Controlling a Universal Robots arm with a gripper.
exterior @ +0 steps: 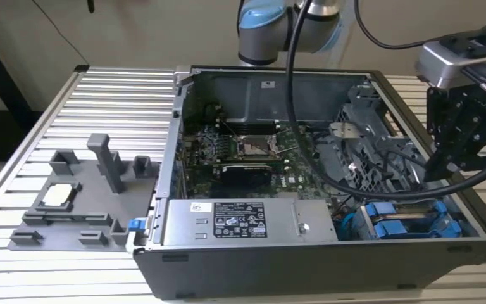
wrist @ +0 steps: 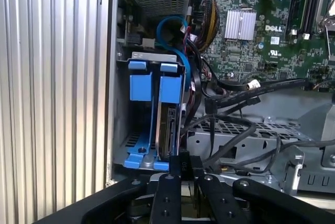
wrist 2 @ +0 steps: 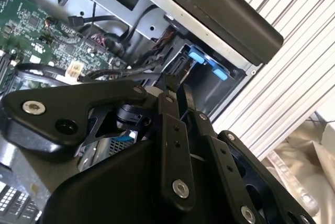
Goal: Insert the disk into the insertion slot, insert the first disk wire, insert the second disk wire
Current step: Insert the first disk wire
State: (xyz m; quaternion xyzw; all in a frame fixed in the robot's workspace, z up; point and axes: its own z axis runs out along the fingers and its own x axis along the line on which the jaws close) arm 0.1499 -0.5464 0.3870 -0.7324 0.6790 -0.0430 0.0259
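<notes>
The disk stands on edge inside the insertion slot, its silver-grey side showing between the bright blue carrier rails. In the exterior view the slot is the blue-trimmed bay at the case's near corner, toward the exterior view's right. My gripper hovers just off the disk's exposed end, black fingers drawn nearly together with a small gap between them. Both wrist views show the tips nearly closed; in the second wrist view the gripper points toward the blue trim. In the exterior view the gripper hangs over the case's right side.
Black cables loop beside the perforated drive cage and over the motherboard. A grey power-supply box lies along the case's near wall. A grey fixture tray rests on the slatted table at the exterior view's left.
</notes>
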